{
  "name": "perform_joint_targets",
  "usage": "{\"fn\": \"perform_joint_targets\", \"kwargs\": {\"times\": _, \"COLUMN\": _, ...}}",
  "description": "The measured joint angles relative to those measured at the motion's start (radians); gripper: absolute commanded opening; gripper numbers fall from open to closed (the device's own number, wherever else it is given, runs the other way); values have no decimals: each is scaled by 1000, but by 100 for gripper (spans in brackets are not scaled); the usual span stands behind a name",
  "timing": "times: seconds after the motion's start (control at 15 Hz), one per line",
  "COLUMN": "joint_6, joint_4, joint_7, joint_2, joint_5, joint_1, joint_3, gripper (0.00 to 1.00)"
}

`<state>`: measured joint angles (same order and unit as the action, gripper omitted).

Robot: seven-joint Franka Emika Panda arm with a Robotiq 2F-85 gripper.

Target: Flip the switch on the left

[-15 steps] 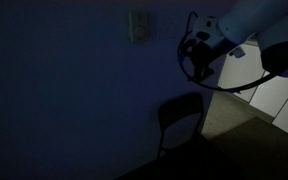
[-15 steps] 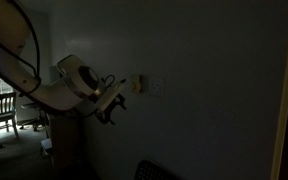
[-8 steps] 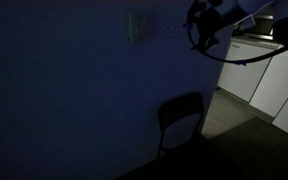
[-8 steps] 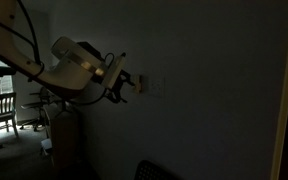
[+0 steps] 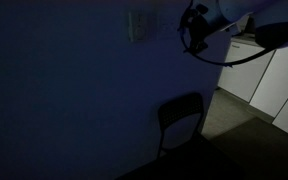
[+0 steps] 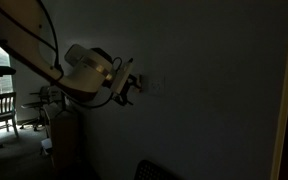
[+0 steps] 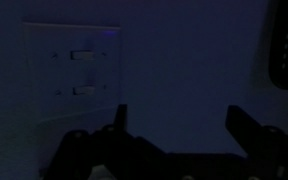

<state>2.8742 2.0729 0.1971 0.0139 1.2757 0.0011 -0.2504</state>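
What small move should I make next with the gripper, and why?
Probably slide the gripper sideways toward the switch plate. In the wrist view the plate lies almost wholly left of the open gripper, so it does not yet line up with either of the toggles.

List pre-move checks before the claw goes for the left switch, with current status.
1. Switch plate in wrist view: ok, at frame left.
2. Two toggles distinguishable: ok, faintly. Which one is the left: cannot tell.
3. Claw open: ok, fingers apart.
4. Claw lined up on a toggle: not ok, plate lies left of the gap between the fingers.
5. Clearance between claw and wall: cannot tell how much from either exterior view.
6. Chair clear of claw: ok, well below it.
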Motion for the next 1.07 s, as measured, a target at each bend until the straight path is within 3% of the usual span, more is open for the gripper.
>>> {"fn": "perform_joint_targets", "kwargs": {"times": 1.07, "joint_6": 1, "joint_4": -227, "joint_7": 17, "joint_2": 229, "joint_5": -8, "joint_1": 7, "joint_3": -4, "gripper": 100}}
